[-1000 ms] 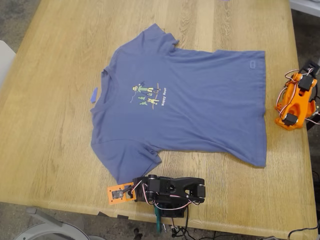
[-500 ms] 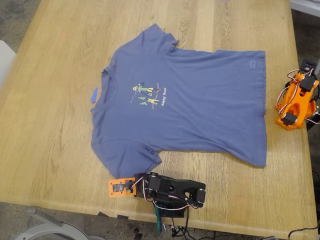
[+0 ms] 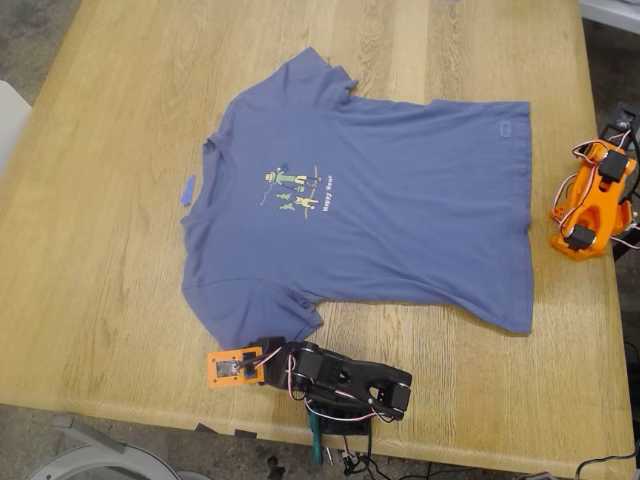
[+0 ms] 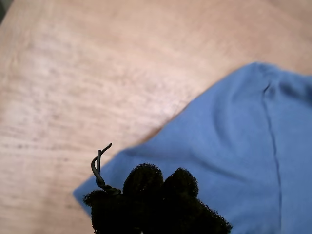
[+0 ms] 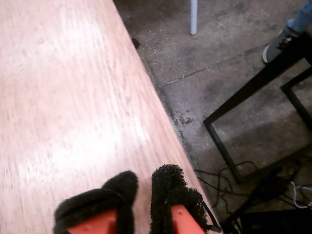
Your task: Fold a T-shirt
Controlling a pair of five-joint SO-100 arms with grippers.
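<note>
The slate-blue T-shirt (image 3: 380, 210) lies flat on the wooden table (image 3: 110, 270), print side up, with its collar toward the exterior view's left and its hem toward the right. My first gripper (image 3: 250, 362), on the black arm at the near table edge, hovers at the corner of the near sleeve (image 3: 255, 320). In the first wrist view its black foam pads (image 4: 146, 183) sit together over that sleeve corner (image 4: 204, 146), holding nothing. My second gripper (image 3: 612, 150), on the orange arm at the exterior view's right, is over the table's edge. Its pads (image 5: 168, 187) are nearly touching and empty.
A tiny blue scrap (image 3: 188, 190) lies beside the collar. Past the table edge in the second wrist view are the floor, a black metal frame (image 5: 243, 95), cables (image 5: 229, 187) and a person's shoe (image 5: 278, 39). Bare wood surrounds the shirt.
My first gripper has moved toward the exterior view's left, closer to the near sleeve's corner. The orange arm has shifted slightly. The shirt has not moved.
</note>
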